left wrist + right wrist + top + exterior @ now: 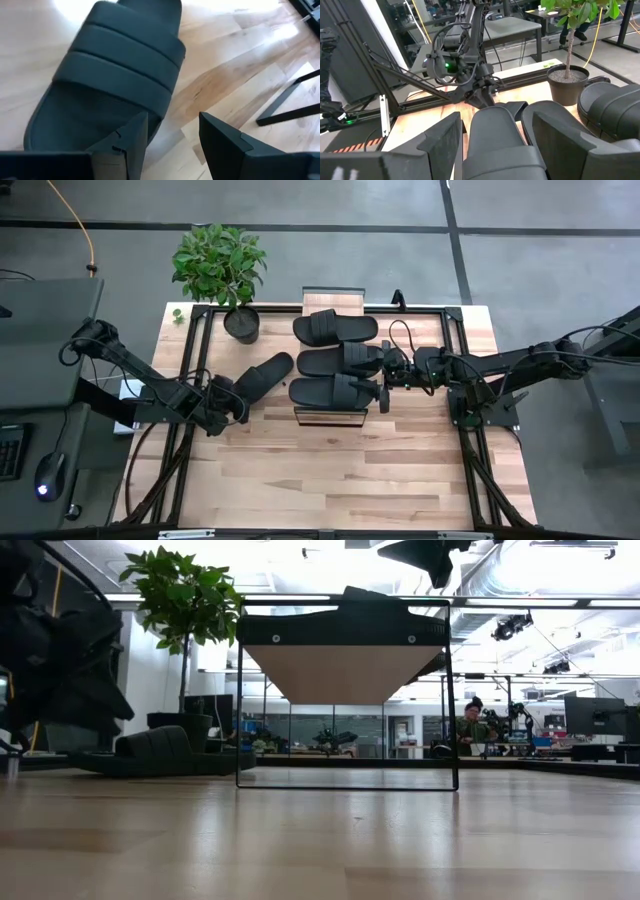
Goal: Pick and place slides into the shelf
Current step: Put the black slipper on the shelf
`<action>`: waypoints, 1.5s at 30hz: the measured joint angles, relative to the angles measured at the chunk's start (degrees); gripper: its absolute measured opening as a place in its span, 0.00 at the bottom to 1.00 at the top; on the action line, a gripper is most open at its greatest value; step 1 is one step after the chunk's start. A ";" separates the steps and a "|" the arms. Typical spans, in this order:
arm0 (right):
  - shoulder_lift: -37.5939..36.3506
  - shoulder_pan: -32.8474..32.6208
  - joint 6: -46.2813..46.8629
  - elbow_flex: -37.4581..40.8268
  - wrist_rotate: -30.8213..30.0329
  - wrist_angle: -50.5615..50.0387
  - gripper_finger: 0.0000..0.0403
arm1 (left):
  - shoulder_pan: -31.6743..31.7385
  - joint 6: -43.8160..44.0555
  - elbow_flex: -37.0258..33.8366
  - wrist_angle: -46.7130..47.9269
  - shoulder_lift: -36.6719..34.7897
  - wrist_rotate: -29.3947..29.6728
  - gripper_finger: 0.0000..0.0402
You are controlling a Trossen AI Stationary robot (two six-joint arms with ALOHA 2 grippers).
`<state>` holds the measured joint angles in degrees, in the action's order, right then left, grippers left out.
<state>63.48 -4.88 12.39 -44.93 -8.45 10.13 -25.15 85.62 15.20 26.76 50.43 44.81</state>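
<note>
Lying on the table left of the shelf (331,416), the last loose slide (262,375) has the left gripper (170,142) at its heel, fingers part open and empty. Three slides (334,359) sit on the shelf; the right gripper (492,135) straddles the front one, fingers spread. A shallow heel pinch could let the foam slip.

Robotics lab: open hall, workstations with monitors (596,714), seated person (472,728).
</note>
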 joint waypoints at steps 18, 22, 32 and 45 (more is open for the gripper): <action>0.00 0.02 0.16 0.00 0.00 0.02 0.59 | 0.01 1.04 0.00 1.99 0.00 -2.17 0.40; 0.00 0.01 0.16 0.00 0.00 0.03 0.59 | 0.02 2.16 0.00 3.21 0.00 -2.20 0.40; 0.00 0.01 0.14 0.00 0.00 0.04 0.59 | 0.04 3.22 0.01 3.41 0.00 -0.37 0.40; 0.00 0.02 0.12 0.00 0.00 0.06 0.59 | 0.04 4.84 0.02 5.14 0.09 -0.19 0.40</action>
<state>63.48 -4.86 12.52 -44.93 -8.45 10.19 -25.10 90.45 15.22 31.90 50.52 44.62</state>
